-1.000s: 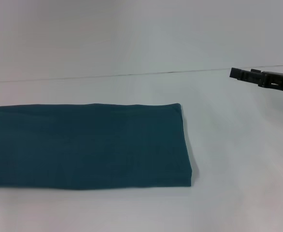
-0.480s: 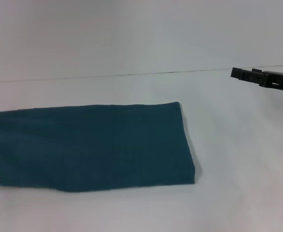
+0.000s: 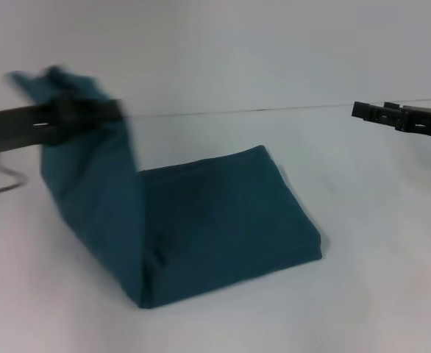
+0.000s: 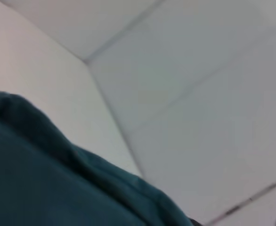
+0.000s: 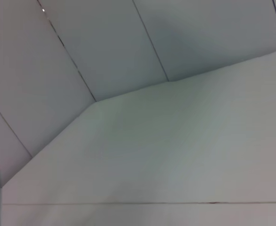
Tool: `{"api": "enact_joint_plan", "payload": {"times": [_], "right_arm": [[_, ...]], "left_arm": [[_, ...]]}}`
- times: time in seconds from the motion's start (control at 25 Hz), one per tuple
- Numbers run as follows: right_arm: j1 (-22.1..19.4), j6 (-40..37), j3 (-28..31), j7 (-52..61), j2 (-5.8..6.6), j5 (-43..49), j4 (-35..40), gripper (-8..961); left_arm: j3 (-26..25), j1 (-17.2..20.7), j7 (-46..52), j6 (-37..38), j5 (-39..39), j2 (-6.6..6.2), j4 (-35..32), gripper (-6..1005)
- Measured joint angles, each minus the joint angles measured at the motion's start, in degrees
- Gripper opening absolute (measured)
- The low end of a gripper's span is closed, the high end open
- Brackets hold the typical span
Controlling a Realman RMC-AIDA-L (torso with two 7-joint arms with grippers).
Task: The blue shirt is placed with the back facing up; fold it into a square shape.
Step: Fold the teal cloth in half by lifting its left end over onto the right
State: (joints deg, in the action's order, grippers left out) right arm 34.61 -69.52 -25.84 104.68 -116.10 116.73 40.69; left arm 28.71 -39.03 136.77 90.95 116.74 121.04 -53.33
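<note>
The blue shirt (image 3: 223, 228) is a dark teal folded band on the white table (image 3: 377, 220). Its right part lies flat; its left end is lifted into the air. My left gripper (image 3: 90, 110) comes in from the left edge and is shut on that raised end, with cloth bunched above it. The shirt's cloth also fills the near part of the left wrist view (image 4: 48, 179). My right gripper (image 3: 370, 112) hovers at the right edge, above the table and apart from the shirt.
The white table's far edge runs as a thin dark line (image 3: 274, 110) behind the shirt. The right wrist view shows the table (image 5: 175, 155), pale wall panels (image 5: 105, 42) and a bit of dark teal cloth at its left edge.
The shirt's left end has risen off the table in my left gripper and swung up and to the right; the flat part has shifted a little. The right arm has barely moved.
</note>
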Motion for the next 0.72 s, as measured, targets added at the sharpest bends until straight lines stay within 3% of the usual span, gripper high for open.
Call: {"api": "enact_joint_plan", "payload": {"times": [0.08, 0.2, 0.44, 0.6, 0.72], "right_arm": [[0.0, -0.2, 0.0, -0.5, 0.0, 0.0, 0.0, 931], [0.0, -0.4, 0.0, -1.3, 0.13, 0.1, -0.2, 931], [-0.3, -0.4, -0.1, -2.6, 0.38, 0.1, -0.5, 930], [-0.4, -0.5, -0.1, -3.2, 0.27, 0.1, -0.6, 930], [-0.5, -0.6, -0.1, -3.4, 0.21, 0.2, -0.6, 930]], "left_arm": [[3.2, -1.6, -1.8, -2.7, -1.5, 1.86, 2.5, 93], [9.6, -3.6, -4.6, -6.9, -5.2, 3.07, 8.1, 97], [21.2, -7.1, -14.0, -18.9, -16.6, 3.36, 24.4, 105], [21.9, -10.1, -27.2, -24.5, -25.7, 3.58, 38.0, 109], [22.2, -10.5, -32.2, -23.7, -28.0, 3.63, 41.5, 113]]}}
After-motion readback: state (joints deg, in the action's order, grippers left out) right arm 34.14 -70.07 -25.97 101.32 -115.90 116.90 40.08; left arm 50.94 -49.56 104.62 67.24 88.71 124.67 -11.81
